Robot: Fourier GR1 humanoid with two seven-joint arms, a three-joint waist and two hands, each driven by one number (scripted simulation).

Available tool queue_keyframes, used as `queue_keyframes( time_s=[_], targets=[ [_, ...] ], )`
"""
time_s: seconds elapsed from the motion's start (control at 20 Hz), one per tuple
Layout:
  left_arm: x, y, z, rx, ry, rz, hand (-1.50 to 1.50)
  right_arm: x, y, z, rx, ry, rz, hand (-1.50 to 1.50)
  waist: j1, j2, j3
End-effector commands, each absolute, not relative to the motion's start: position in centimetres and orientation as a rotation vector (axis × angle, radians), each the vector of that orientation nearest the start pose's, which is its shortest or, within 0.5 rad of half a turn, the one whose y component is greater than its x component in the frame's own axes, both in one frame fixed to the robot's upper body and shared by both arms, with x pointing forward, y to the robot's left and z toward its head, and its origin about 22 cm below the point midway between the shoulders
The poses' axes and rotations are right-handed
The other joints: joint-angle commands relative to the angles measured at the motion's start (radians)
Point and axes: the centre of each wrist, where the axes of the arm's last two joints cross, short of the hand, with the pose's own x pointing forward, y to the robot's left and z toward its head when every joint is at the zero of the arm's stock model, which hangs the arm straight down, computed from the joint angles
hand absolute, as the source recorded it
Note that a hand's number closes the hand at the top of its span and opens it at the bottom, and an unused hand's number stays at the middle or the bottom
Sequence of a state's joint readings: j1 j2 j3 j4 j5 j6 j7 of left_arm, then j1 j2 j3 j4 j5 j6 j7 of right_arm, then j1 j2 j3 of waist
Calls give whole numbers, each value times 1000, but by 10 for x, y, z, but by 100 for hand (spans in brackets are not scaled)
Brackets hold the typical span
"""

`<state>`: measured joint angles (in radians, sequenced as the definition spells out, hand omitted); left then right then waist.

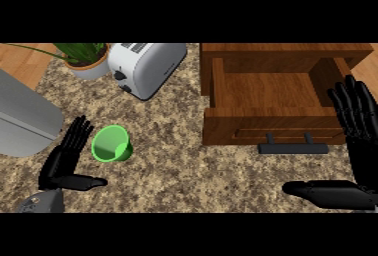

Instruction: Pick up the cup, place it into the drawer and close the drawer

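- Forearm in grey enters at the lower left corner, and the left hand (65, 159) rises from it with its fingers straight and slanting up and to the right, the thumb stuck out sideways to the right along the counter (184, 170). The hand is released and holds nothing.
- Up and to the left of that hand lies a large grey curved object (22, 120), cut off by the view's left edge; I cannot tell what it is.
- The green cup (112, 144) sits just to the right of the left hand's fingers (75, 135), its open mouth showing. Whether the fingertips touch its rim I cannot tell.
- Well above the left hand stand a potted plant (85, 59) in a pale pot and, just right of it, a silver toaster (146, 67).
- The wooden drawer (266, 97) stands pulled open to the left of the right hand, its dark handle (293, 147) facing the robot.
- The right hand (358, 150) stands at the view's right edge, fingers straight and pointing up alongside the drawer's right wall, thumb stretched out to the left below the handle. It is released and grips nothing.
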<state>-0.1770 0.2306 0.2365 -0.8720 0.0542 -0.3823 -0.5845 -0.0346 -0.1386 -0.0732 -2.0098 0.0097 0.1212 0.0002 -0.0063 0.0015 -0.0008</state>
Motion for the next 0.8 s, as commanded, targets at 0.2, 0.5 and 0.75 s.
queue_keyframes(
  time_s=[0.2,0.5,0.75],
  targets=[
    [256,357,-125,-129,-1680,-8,-150,235,-258,107,-59,-2025,235,-150,-4,2,0],
    [262,359,-128,-113,-1694,-2,-150,240,-254,104,-71,-2036,242,-150,-13,6,-2],
    [252,340,-143,-122,-1725,-26,-150,229,-258,108,-56,-2028,258,-150,-17,7,-2]
  ],
)
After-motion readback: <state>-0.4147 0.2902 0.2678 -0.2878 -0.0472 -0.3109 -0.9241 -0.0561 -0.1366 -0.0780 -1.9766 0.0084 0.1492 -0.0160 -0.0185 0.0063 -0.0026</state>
